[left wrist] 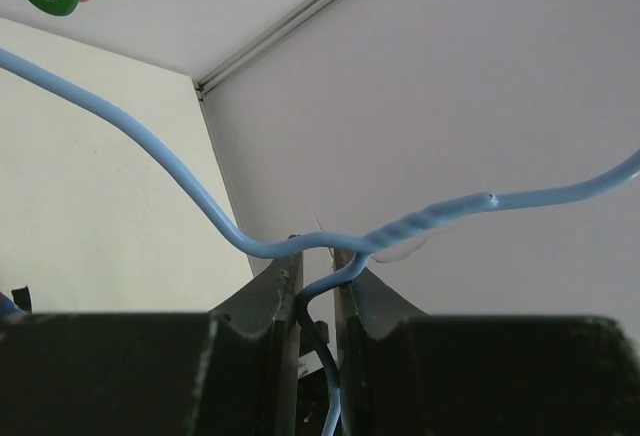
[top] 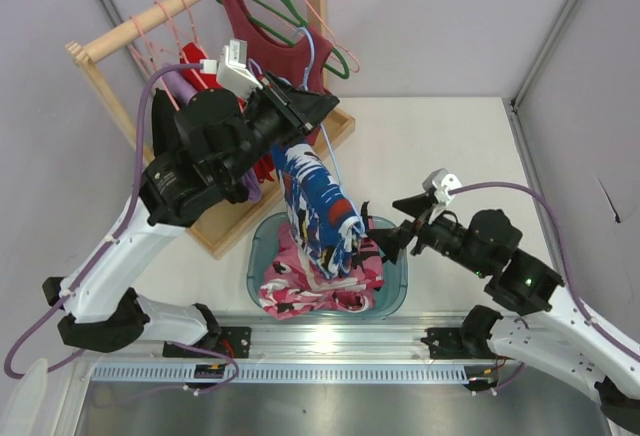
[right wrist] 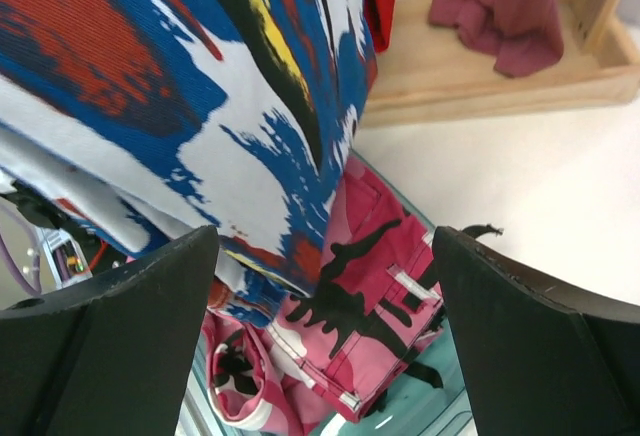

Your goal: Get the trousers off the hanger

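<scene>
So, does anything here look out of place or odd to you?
Nothing damaged. The camouflage garment spills over the near left rim of the teal basin. The hanger is off the rail, pinched near its twisted neck by the left gripper, with the trousers hanging bunched from it above the basin.

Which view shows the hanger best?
Left wrist: the hanger fills the frame, its neck pinched by the left gripper. Top external shows only thin wire stretches beside the trousers. Right wrist shows none of it.

We see a camouflage garment (top: 290, 294) in the teal basin (top: 397, 278) — behind, a wooden rack (top: 150, 17) holds a dark-red tank top (top: 272, 56).
</scene>
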`<state>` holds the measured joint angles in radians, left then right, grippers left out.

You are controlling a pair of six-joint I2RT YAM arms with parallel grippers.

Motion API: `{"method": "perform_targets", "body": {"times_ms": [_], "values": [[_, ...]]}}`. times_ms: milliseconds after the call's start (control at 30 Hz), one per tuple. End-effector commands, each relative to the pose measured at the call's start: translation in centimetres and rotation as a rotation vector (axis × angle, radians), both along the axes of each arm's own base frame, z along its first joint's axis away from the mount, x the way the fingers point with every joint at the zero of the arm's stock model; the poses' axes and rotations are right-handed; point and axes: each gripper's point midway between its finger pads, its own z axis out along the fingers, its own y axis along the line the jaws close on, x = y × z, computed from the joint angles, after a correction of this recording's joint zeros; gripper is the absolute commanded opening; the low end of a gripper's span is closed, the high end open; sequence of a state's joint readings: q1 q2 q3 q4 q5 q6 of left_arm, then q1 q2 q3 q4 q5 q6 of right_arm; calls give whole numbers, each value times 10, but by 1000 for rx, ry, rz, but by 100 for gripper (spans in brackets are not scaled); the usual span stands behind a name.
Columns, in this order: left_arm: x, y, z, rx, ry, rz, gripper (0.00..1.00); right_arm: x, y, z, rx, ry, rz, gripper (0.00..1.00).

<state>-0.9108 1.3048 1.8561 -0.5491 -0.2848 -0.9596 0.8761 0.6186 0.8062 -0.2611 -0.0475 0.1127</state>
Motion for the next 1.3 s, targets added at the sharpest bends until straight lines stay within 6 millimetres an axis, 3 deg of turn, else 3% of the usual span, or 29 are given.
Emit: {"method": "perform_targets", "body": {"times_ms": [0, 200, 300, 500, 700, 867, 1000, 1133, 1267], "values": [[-12, 22, 61, -194, -96, 14, 0, 8, 10, 23, 77, -74, -17, 95], [-11, 27, 65, -192, -90, 39, 0, -1, 34, 0, 16, -87, 28, 95], [-8, 29, 62, -187, -81, 54, 0, -13, 48, -3, 45, -99, 47, 95], [-3, 23, 57, -175, -61, 55, 0, -27, 56, 2, 70, -94, 45, 96], [-3, 18, 56, -193, -53, 38, 0, -13, 55, 1, 84, -95, -68, 97], [-5, 21, 59, -197, -60, 37, 0, 5, 76, 0, 21, -125, -158, 98], [-8, 23, 62, -198, -68, 34, 0, 22, 73, 14, 8, -121, -317, 99], [-10, 26, 62, -189, -74, 35, 0, 21, 67, 25, 102, -85, -340, 99], [-15, 35, 63, -187, -79, 44, 0, 19, 49, 39, 200, -64, -359, 99]]}}
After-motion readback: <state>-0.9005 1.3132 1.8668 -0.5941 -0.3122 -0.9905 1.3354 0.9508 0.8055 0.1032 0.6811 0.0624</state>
